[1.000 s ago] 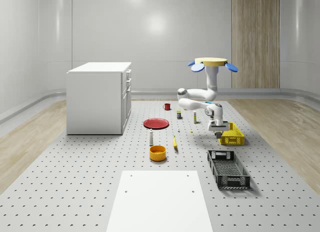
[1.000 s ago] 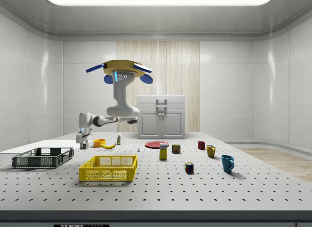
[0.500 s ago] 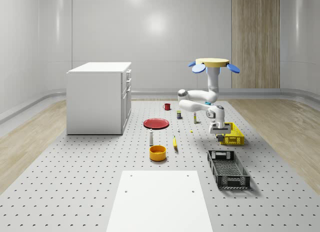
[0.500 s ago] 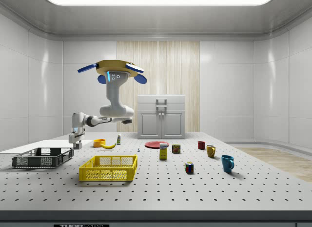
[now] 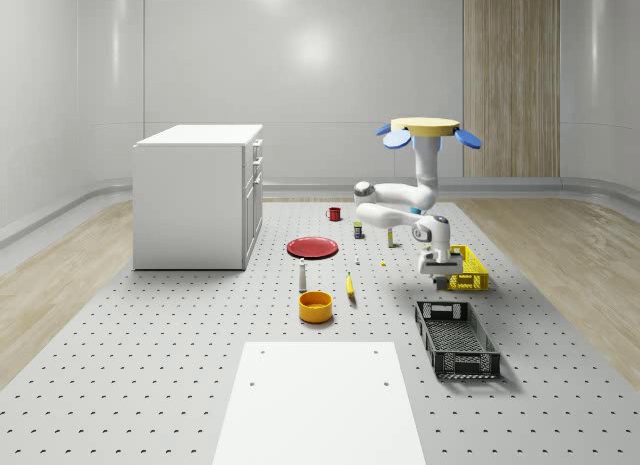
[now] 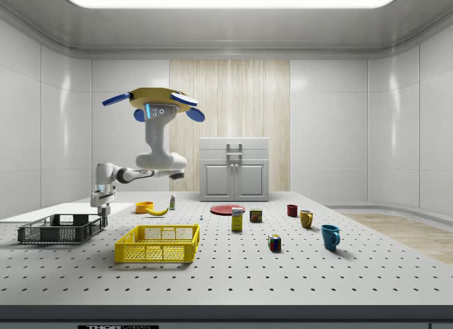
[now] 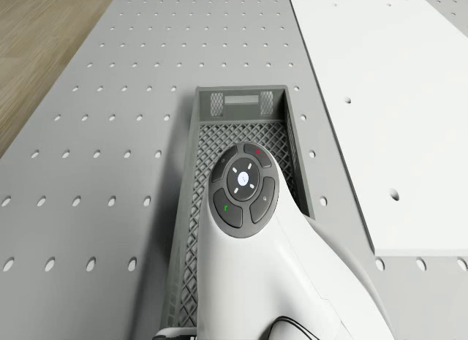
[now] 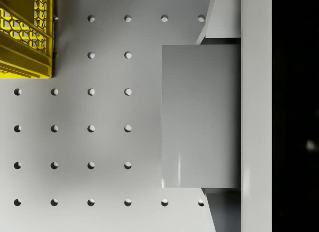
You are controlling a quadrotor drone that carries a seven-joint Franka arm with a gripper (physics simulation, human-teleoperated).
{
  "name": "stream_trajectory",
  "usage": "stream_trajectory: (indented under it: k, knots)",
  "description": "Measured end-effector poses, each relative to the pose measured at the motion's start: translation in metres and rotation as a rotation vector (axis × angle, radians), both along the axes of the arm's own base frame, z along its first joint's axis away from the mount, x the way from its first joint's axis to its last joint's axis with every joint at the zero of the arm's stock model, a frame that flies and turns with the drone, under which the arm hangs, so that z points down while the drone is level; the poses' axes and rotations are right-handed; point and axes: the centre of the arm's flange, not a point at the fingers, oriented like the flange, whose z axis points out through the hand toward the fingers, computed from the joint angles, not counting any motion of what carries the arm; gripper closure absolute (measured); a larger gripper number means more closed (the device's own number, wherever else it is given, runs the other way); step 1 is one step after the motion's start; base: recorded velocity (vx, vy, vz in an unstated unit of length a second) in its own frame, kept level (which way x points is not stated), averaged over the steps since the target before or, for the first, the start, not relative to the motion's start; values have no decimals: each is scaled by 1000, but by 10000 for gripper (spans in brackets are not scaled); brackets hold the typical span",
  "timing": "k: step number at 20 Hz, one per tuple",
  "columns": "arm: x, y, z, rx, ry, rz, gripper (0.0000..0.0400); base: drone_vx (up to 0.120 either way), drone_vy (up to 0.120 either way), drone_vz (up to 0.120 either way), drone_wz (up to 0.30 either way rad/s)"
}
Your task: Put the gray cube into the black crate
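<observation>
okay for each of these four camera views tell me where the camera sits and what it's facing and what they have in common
Whole-scene view: off the robot, high, facing the white cabinet; hovering drone, arm.
Side view: off the robot, low beside the table; drone, arm, gripper beside the black mesh crate.
Drone view: on the drone's body, facing down; the arm above the crate.
Wrist view: on the wrist, along the gripper; gray cube held.
Shared: wrist and side views both show the yellow mesh crate.

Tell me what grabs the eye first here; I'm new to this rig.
The drone hovers above the table, its white arm reaching down so the gripper holds the gray cube between the yellow crate and the black crate. A white cabinet stands at the whole-scene view's left.
</observation>
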Motion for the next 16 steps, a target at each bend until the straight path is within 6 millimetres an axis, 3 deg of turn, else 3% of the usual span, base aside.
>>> stream_trajectory:
  k: [16]
  knots:
    - [0, 0, 0, 0, 0, 0, 150, 120, 0, 0, 0]
